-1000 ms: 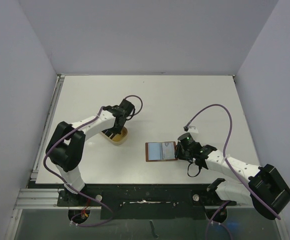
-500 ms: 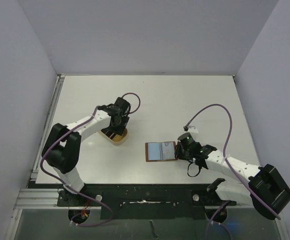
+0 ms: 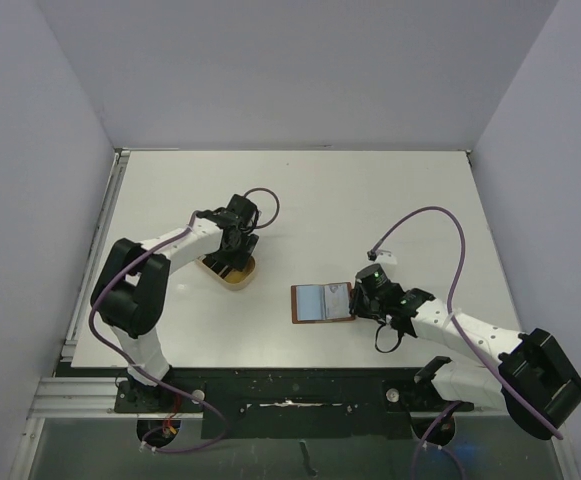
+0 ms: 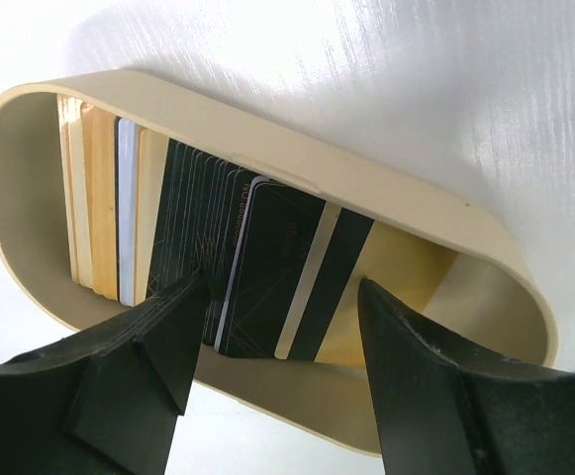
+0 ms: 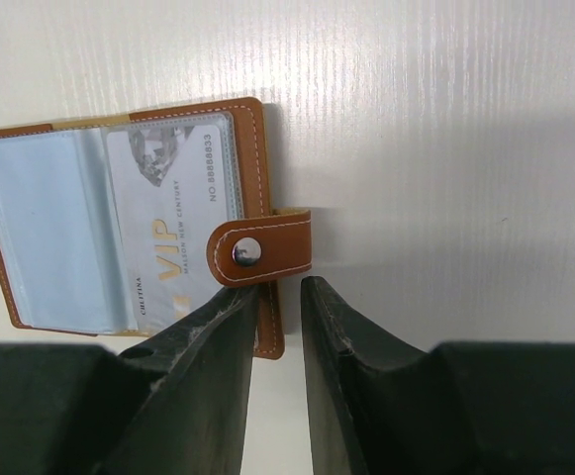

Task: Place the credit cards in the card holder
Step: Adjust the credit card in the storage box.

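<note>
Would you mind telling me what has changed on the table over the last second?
The left end effector shifted a little left and nearer, settling over the tan tray; its jaws now stand open astride the credit cards, gripping none. The right end effector stayed at the snap side of the card holder; tray and holder did not move.

The credit cards (image 4: 267, 267) stand on their edges in a row inside a tan tray (image 4: 297, 168), with gold ones and a white one at one end and black ones after them. The last black card has a gold stripe and leans over. The card holder (image 5: 59, 237) is brown and lies open and flat on the white table (image 5: 445, 148), with a silver VIP card (image 5: 173, 198) in a see-through pocket and its snap tab (image 5: 259, 251) sticking out to the side.
</note>
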Available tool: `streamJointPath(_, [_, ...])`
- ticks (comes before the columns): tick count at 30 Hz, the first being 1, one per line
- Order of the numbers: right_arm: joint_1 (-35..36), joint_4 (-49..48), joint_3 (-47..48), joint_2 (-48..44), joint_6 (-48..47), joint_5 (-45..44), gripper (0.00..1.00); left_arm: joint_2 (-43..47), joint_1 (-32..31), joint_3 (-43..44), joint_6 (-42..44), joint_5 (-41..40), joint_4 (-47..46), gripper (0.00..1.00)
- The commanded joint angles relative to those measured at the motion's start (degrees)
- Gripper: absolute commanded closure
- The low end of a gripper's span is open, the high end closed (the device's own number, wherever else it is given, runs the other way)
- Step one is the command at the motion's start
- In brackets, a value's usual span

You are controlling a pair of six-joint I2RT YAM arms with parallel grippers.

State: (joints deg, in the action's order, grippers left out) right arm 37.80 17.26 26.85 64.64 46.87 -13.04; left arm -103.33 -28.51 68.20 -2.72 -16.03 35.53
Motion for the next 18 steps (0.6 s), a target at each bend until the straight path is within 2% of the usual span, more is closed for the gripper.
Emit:
streamJointPath(1, [-0.5, -1.3, 3.1, -0.6, -1.1, -1.1, 0.74, -2.0, 0.6, 0.6, 1.7, -5.3, -1.0, 0.38])
streamJointPath(9, [-0.7, -1.8, 3.1, 0.2, -1.3, -0.8, 0.74, -2.6, 0.6, 1.4, 2.5, -11.0, -0.8, 0.41])
streamJointPath(18, [-0.8, -1.4, 2.5, -0.5, -1.0, -0.9, 0.74, -3.3, 0.7, 2.8, 2.3, -13.9, -0.6, 0.52])
